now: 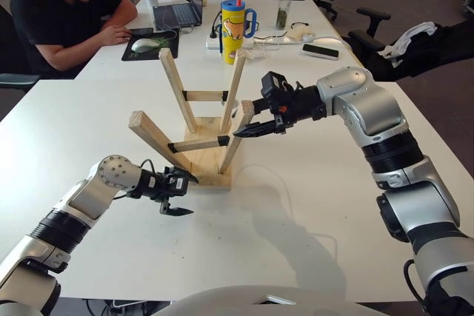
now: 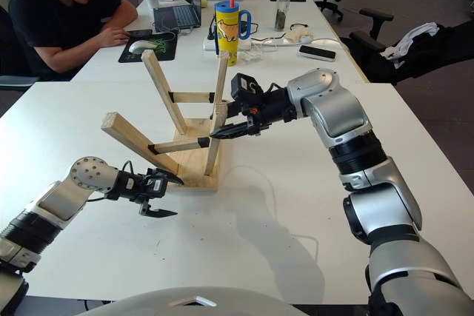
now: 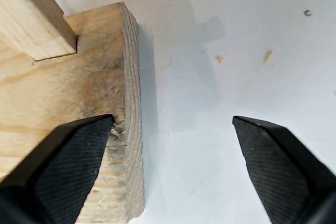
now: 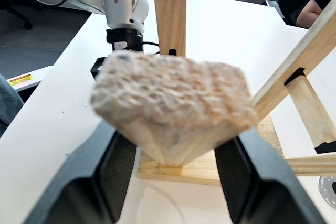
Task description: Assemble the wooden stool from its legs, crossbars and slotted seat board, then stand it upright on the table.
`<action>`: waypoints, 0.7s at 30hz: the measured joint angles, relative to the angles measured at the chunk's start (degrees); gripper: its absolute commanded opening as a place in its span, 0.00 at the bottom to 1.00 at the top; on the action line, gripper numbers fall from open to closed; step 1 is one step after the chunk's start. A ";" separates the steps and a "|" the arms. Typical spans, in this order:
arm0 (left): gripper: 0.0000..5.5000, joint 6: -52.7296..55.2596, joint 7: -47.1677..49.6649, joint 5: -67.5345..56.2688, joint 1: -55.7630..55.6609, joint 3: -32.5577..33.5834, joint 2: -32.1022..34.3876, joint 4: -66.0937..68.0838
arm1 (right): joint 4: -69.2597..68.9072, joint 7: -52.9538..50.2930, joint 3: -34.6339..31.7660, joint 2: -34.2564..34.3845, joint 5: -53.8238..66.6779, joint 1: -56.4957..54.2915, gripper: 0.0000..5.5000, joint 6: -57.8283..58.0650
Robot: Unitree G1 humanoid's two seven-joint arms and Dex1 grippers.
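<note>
Four square wooden legs (rough ends).

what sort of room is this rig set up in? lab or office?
Looks like an open office or meeting room rather than a workshop: long white tables, a laptop and mouse on the far one, and office chairs with armrests alongside.

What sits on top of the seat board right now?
Four legs rise from the seat board, joined by crossbars; the right gripper clasps one leg's end. The board's face against the table is hidden.
</note>
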 measured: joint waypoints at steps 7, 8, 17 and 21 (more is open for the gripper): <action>0.76 -0.09 5.76 -0.13 1.45 2.83 -4.16 3.17 | -2.36 -5.80 -1.43 -0.08 0.45 1.73 0.38 4.97; 0.76 -0.23 8.23 -0.60 2.89 4.14 -5.56 3.29 | -2.51 -7.18 -1.87 0.26 0.53 1.80 0.38 6.27; 0.56 -4.09 22.79 -1.53 14.64 9.25 -15.85 -9.84 | -3.38 -13.04 -2.62 2.87 0.75 2.10 0.38 9.29; 0.45 -14.64 36.43 2.81 18.40 21.29 -18.85 -21.51 | -3.93 -13.71 -2.88 2.94 1.05 2.47 0.38 9.57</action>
